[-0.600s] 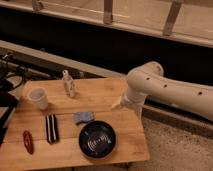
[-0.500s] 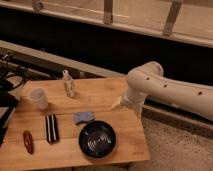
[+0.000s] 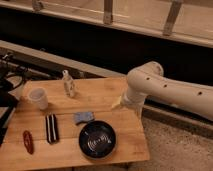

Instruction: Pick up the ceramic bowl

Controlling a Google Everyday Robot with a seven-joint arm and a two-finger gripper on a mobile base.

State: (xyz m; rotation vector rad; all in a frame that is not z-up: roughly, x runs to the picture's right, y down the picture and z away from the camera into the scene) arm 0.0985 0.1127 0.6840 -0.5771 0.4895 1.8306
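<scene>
1. Here's the bowl point(image 3: 97, 139), low in the frame just left of centre. It sits upright near the table's point(image 3: 100, 97) front edge, its glossy black inside with pale rings facing up.
2. It sits alone, with bare wood round most of its rim. Only the blue sponge point(image 3: 83, 117) lies close, just up and left of it, which leaves the right side and front free for an approach.
3. The arm point(image 3: 165, 90) sweeps in from the right edge of the frame and bends down at a fat white elbow.
4. The gripper point(image 3: 118, 103) hangs at the arm's tip, right of centre, over the table's right part. It is up and right of the bowl and clearly apart from it.
5. Claw state: I cannot tell whether it is open or closed, because it shows only as a pale tip tucked under the elbow. Nothing appears to be in it.
6. My read is that the reach has yet to close in, and the bowl is untouched.
7. To the left sit a white cup point(image 3: 39, 98), a small bottle point(image 3: 69, 84), a dark striped bar point(image 3: 51, 128) and a red piece point(image 3: 28, 141), all out of the path.
8. Next, I'd guess, it drops towards the near rim, since a shallow bowl offers little else to pinch.
</scene>
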